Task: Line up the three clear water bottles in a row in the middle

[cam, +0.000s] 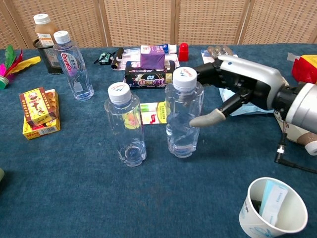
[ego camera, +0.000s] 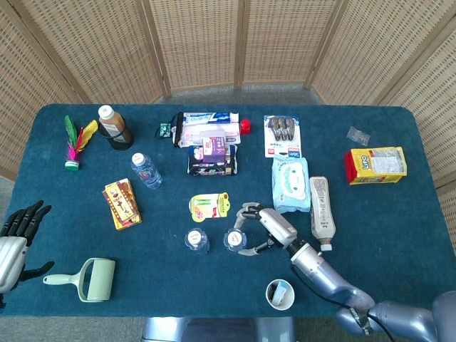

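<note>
My right hand [ego camera: 265,226] [cam: 237,89] grips a clear water bottle [ego camera: 234,240] [cam: 184,119] that is held upright just above the table, just right of a second clear bottle [ego camera: 195,241] [cam: 126,128]. The two are close together with a small gap between them. The third clear bottle [ego camera: 145,169] [cam: 73,66], with a printed label, stands apart at the back left. My left hand [ego camera: 17,234] hangs open past the table's left front edge, holding nothing.
A paper cup [ego camera: 280,293] [cam: 275,205] stands at the front right. A yellow-green packet [ego camera: 209,206] lies behind the two bottles. A yellow box [ego camera: 122,203], a lint roller [ego camera: 89,278], a wipes pack [ego camera: 290,183] and a lying white bottle [ego camera: 320,206] surround the middle.
</note>
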Controlling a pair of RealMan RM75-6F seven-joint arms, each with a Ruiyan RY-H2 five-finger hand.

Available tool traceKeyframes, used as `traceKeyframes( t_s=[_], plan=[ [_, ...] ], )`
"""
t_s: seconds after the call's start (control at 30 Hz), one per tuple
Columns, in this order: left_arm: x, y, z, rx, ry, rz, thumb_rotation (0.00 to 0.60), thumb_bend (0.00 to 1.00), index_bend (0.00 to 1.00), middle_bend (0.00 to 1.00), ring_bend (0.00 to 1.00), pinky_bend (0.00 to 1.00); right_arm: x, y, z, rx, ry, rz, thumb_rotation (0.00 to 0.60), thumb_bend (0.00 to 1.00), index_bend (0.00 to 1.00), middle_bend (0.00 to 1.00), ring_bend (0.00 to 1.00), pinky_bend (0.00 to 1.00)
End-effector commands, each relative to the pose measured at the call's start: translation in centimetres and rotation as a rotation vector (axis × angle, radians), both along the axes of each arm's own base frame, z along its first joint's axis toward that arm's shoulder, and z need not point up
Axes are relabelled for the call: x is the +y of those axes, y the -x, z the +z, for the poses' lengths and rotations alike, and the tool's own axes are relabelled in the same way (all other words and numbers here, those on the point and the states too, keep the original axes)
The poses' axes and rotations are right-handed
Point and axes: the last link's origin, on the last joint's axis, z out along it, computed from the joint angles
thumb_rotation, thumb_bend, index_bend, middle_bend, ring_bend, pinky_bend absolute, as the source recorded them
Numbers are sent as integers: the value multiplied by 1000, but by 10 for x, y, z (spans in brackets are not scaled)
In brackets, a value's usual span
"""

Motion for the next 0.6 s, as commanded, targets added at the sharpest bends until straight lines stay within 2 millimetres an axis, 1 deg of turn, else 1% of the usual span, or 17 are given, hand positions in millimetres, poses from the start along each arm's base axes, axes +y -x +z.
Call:
traceKeyframes(
  t_s=[0.03,0.17,0.4,0.5,0.6],
  plan=[
    [0,0,0,-1,3,0,600,106,0,0,0,10,-1,-5,-2,2,-1,4,600,250,566,614,304,146],
    [-1,1,1,-3,4,0,600,107,0,0,0,10,0,-5,-3,19,3,8,600,250,567,614,304,145],
    [-2,0,0,-3,9,-4,600,107,0,0,0,10,-5,2,1,36,-14,-16,600,250,567,607,304,147],
    [-2,0,0,0,8,-4,600,106,0,0,0,10,-4,4,2,30,-34,-23,600,250,553,569,300,152],
    [-3,-1,-2,1,12,-6,600,107,0,0,0,10,-3,6,2,23,-56,-22,600,248,485,506,288,150]
  ],
)
